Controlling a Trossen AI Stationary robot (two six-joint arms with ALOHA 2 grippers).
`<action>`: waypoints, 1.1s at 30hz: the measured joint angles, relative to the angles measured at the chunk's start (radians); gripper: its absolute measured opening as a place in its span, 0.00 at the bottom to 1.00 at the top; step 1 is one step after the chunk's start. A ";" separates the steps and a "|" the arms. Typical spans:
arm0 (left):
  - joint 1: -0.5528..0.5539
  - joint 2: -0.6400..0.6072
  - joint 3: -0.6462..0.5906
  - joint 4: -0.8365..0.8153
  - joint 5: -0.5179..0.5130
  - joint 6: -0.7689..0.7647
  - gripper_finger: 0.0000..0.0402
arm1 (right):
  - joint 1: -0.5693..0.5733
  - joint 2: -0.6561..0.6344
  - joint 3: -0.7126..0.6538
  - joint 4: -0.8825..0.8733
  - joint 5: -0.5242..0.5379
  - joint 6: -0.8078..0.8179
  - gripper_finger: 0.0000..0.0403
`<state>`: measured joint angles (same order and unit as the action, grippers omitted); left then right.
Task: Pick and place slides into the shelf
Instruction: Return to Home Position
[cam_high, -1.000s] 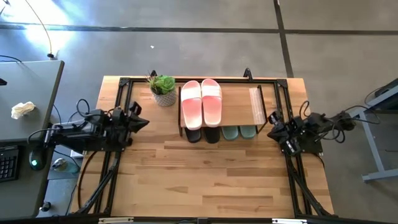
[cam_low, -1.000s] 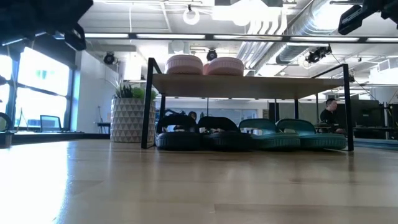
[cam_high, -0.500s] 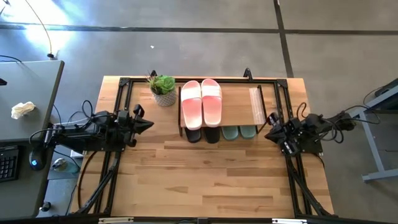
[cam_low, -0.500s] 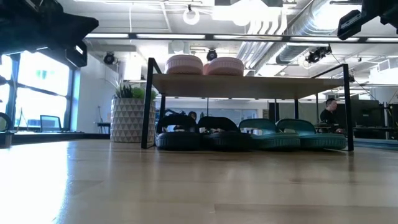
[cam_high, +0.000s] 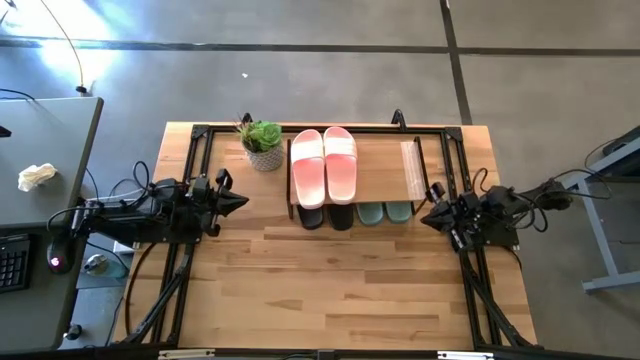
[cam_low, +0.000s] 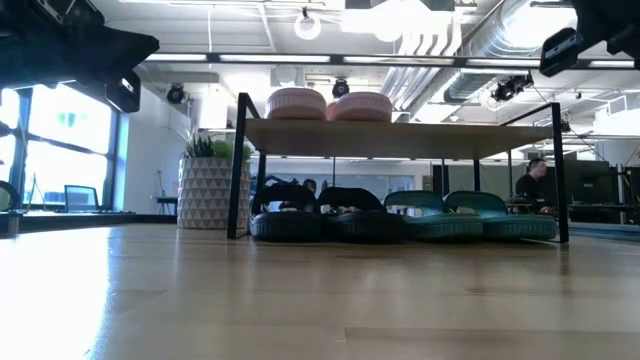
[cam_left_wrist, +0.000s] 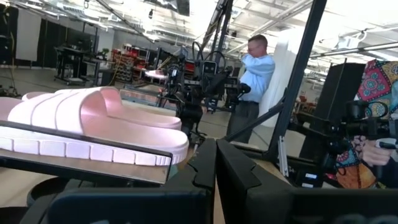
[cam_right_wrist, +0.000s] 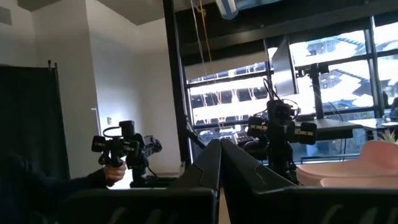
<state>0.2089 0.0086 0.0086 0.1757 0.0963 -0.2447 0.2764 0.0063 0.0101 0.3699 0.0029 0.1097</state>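
Note:
The shelf (cam_high: 385, 172) stands at the table's far side. Two pink slides (cam_high: 323, 165) lie side by side on its plank top, and show as well in the low view (cam_low: 328, 104) and the left wrist view (cam_left_wrist: 93, 118). Under the plank, two black slides (cam_low: 318, 212) and two sage green slides (cam_low: 470, 214) stand in a row on the table, heels toward the near edge. My left gripper (cam_high: 243, 200) hovers left of the shelf, shut and empty (cam_left_wrist: 216, 163). My right gripper (cam_high: 424, 217) hovers right of it, shut and empty (cam_right_wrist: 220, 160).
A potted plant (cam_high: 262, 145) stands on the table at the shelf's left end. The wooden table (cam_high: 340, 290) stretches bare toward the near edge. Beyond the table, a person in a light blue shirt (cam_left_wrist: 255, 74) stands, and a hand holds a device (cam_right_wrist: 118, 155).
My left gripper has moved a little right, toward the shelf. My right gripper has crept left and toward the near edge. Both stay shut. The slides have not moved.

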 joint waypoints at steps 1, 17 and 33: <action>0.000 0.000 0.000 -0.001 0.000 0.000 0.00 | 0.000 0.000 0.000 0.001 0.000 -0.008 0.00; 0.000 0.001 0.000 -0.164 -0.075 0.039 0.00 | 0.000 0.000 0.000 -0.285 0.046 -0.370 0.00; 0.000 0.001 0.000 -0.163 -0.075 0.038 0.00 | 0.000 -0.001 0.002 -0.336 0.147 -0.321 0.00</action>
<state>0.2089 0.0093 0.0090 0.0132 0.0212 -0.2066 0.2764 0.0055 0.0116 0.0342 0.1501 -0.2114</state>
